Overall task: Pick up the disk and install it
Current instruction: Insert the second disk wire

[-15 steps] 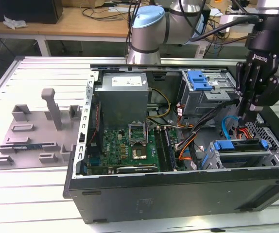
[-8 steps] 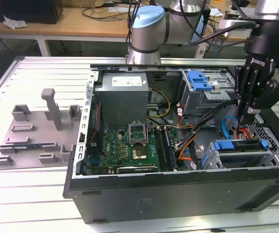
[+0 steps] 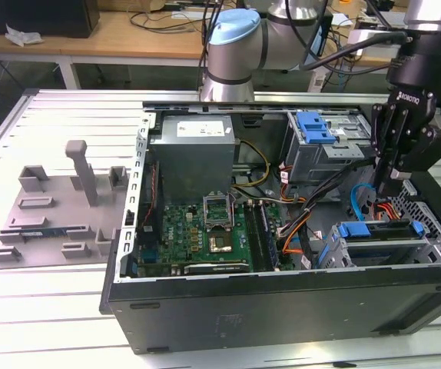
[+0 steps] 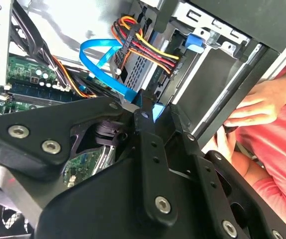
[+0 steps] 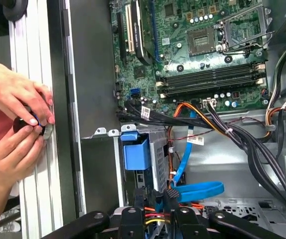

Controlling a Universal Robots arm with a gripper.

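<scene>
Your gripper [image 3: 393,181] hangs over the drive cage at about 4 o'clock in the open computer case [image 3: 282,292]. It is part open and seems empty; the disk seems to be in its blue caddy in the cage below. Go slowly past the blue cable [image 5: 193,191].

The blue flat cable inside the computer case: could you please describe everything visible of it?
The blue flat cable is a thin, glossy ribbon, seemingly plastic-sheathed. It curls in a loose loop inside the open case beside the drive cage, one run heading toward the motherboard. Its end sits by red, yellow and black wires.
</scene>
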